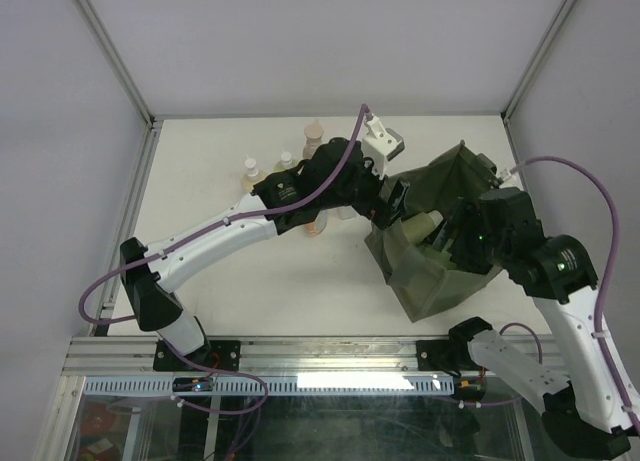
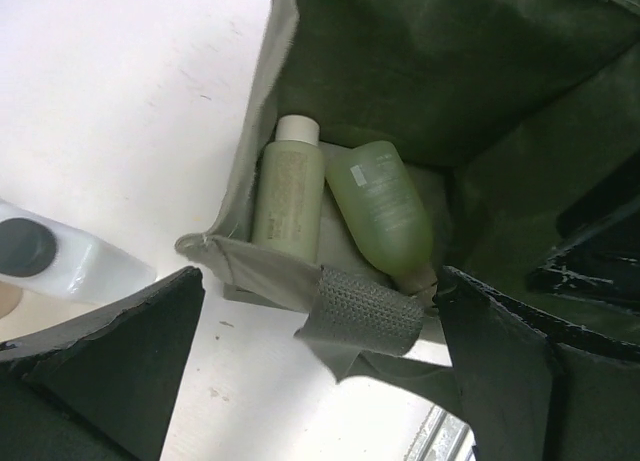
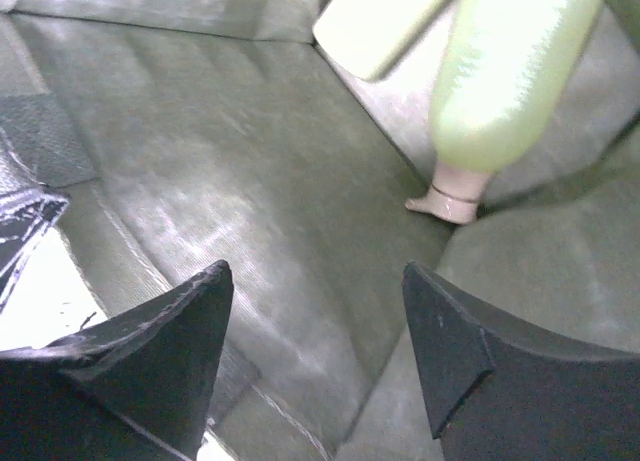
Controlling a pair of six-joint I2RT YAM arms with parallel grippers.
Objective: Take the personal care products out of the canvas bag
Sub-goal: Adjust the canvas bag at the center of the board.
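Small plastic bottles (image 1: 285,161) stand in a cluster toward the back left of the table (image 1: 200,181), outside the bag. One of them, a white bottle with a black cap (image 2: 50,261), lies near the bag's edge.

The left gripper (image 2: 315,381) hangs over the mouth of the olive canvas bag (image 1: 440,271), its fingers spread wide with nothing between them. Two bottles lie in the bag, side by side and touching: a pale green bottle with a white cap (image 2: 288,196) against the fabric wall, and a yellow-green bottle (image 2: 380,206) to its right.

The right gripper (image 3: 315,351) is down inside the bag, its fingers fairly wide apart and empty, near the yellow-green bottle's tan cap (image 3: 450,201).

Both grippers are close to the same pair of bottles, so only one should reach in while the other keeps clear or steadies the fabric. The fingers should straddle a bottle across its body. They should also stay off the grey hook-and-loop tab (image 2: 360,311) and the folded rim, which lie in the way.

From above, the left arm covers part of the cluster, so I cannot count the bottles. Labels are unreadable, and the right wrist view is blurred and cuts off the bottles' tops. I cannot tell whether more bottles lie deeper in the bag
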